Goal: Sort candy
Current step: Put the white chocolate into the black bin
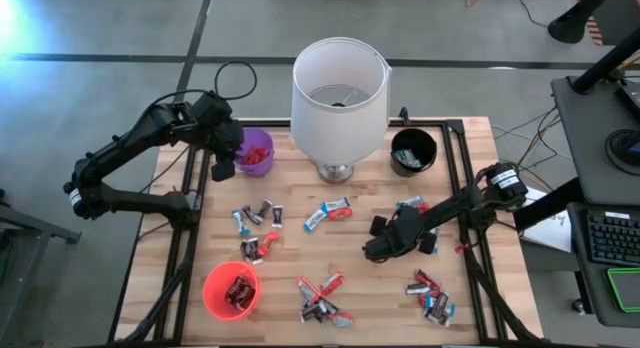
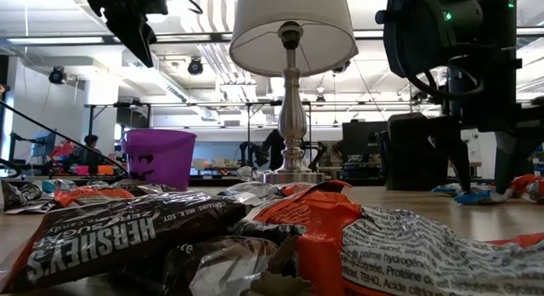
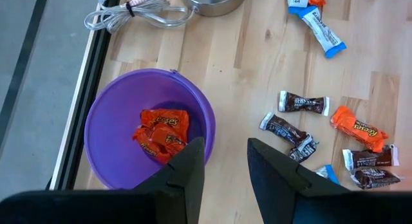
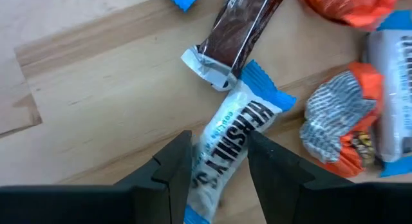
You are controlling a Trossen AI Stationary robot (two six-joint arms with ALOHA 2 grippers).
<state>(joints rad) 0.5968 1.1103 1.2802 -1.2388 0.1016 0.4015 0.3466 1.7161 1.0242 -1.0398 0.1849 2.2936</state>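
Wrapped candy lies scattered on the wooden table (image 1: 350,278) in loose clumps (image 1: 258,220) (image 1: 322,298) (image 1: 432,296). My right gripper (image 4: 219,161) points down at mid-right (image 1: 392,238), open, its fingers on either side of a blue-and-white bar (image 4: 233,135) that lies flat on the wood. A dark brown bar (image 4: 241,24) overlaps that bar's far end. My left gripper (image 3: 225,153) hangs open and empty above the purple cup (image 3: 116,121) at the far left (image 1: 257,151). Orange candies (image 3: 162,132) lie in that cup. My right gripper comes at the blue-and-white bar from above, its fingers (image 4: 172,166) across the bar's middle (image 4: 222,153). The bar's long edges lie close against both fingers. I cannot tell whether they touch it. The bar rests on the table.
A lamp with a white shade (image 1: 338,98) stands at the far middle. A black cup (image 1: 413,150) is to its right. A red cup (image 1: 231,290) with dark candies stands near left. An orange-wrapped candy (image 4: 341,124) lies beside my right gripper. A coiled cord (image 3: 129,15) lies to the right of the purple cup.
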